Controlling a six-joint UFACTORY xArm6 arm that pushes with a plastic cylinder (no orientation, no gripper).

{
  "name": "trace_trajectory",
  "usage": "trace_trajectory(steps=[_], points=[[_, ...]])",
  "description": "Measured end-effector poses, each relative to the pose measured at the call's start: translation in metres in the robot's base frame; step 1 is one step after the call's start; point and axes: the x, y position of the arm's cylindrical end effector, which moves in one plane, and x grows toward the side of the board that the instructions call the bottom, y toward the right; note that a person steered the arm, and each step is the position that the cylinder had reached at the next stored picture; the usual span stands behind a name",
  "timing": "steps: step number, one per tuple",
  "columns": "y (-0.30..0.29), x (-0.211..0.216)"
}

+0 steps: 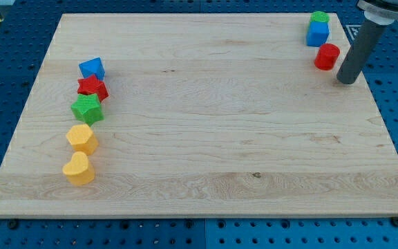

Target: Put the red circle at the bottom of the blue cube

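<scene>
The red circle lies near the view's top right corner of the wooden board. The blue cube sits just above and slightly left of it, nearly touching. A green block sits right above the blue cube. My tip is at the end of the dark rod, to the right of and a little below the red circle, a small gap apart from it.
At the view's left stands a column of blocks: a blue triangle block, a red star, a green star, a yellow hexagon and a yellow heart. The board's right edge is close to my tip.
</scene>
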Motion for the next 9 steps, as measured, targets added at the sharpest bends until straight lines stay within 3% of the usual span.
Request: trace_trajectory(steps=[4,9], points=[[-0.011,-0.004],[-0.023,-0.043]])
